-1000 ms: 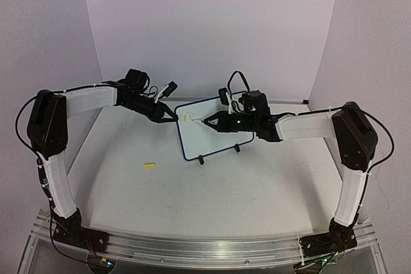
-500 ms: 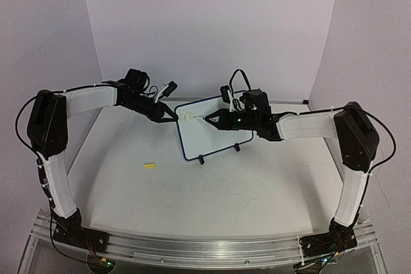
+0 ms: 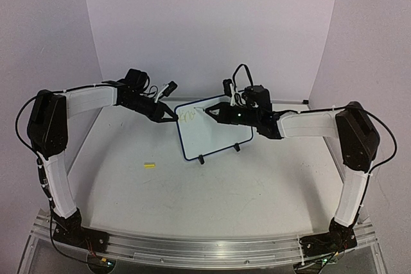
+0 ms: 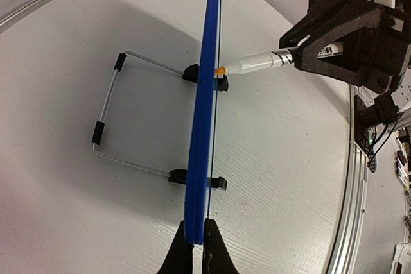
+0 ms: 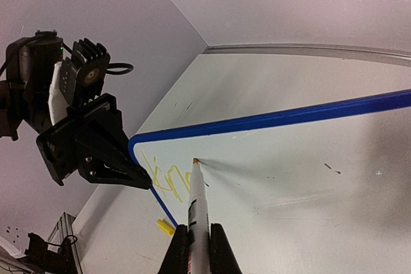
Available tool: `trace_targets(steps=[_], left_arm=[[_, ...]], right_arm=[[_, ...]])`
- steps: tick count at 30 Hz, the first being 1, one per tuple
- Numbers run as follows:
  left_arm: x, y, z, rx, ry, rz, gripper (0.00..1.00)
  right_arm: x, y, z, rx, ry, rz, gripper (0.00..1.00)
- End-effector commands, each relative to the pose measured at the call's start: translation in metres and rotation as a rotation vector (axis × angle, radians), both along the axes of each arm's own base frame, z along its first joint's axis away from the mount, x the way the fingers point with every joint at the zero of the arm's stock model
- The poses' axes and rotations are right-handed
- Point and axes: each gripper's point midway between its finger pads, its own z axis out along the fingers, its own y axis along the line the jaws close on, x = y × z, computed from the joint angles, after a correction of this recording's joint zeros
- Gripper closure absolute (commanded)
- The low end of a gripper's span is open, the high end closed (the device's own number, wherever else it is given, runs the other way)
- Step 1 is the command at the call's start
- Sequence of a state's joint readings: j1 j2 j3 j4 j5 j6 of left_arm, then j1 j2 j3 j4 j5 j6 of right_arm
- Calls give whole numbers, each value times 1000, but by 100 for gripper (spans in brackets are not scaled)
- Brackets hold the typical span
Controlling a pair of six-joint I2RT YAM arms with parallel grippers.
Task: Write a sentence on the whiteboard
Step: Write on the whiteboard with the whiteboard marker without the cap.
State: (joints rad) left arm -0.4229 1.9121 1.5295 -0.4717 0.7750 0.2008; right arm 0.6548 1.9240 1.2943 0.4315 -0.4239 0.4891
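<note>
Tabletop: you are working over a white tabletop [image 3: 212, 197].
Loose piece: a small yellow cylindrical piece [image 3: 149, 165] lies flat on the tabletop, well apart from the board, to its left and nearer you.
Left pincer: your left pincer [image 3: 172, 118] is closed tight on the left edge of the board; your left wrist camera shows both black fingertips [image 4: 183, 258] pinching the blue rim.
Writing: the faint yellow-green handwritten strokes [image 3: 188, 116] sit in the board's upper left corner, just beside your left pincer; you cannot read the words.
Board: the small rectangular white board with rounded corners and a thin dark blue rim [image 3: 218, 138] stands near the middle of the tabletop, leaning back on two black clip feet [image 3: 201, 160] and a wire stand [image 4: 112, 117].
Marker: the slim white marker with an orange tip [image 5: 196, 200] has its tip against the board face, just right of the strokes and near the top rim.
Right pincer: your right pincer [image 3: 215, 111] is clamped shut around the marker's barrel.
</note>
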Motion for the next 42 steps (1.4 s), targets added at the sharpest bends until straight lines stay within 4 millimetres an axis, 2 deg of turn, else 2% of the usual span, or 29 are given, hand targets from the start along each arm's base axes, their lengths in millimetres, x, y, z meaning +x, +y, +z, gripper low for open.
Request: trace_targets(steps=[1, 21, 37, 42], left_arm=[[-11, -8, -5, 29, 12, -35, 100], [-11, -8, -5, 29, 12, -35, 100], [-11, -8, -5, 30, 11, -36, 100], [-11, -8, -6, 30, 13, -36, 100]], right_arm=[[20, -9, 37, 60, -78, -81, 100], [6, -12, -18, 2, 25, -46, 100], [-2, -13, -41, -35, 67, -23, 100], [-3, -16, -42, -46, 66, -29, 100]])
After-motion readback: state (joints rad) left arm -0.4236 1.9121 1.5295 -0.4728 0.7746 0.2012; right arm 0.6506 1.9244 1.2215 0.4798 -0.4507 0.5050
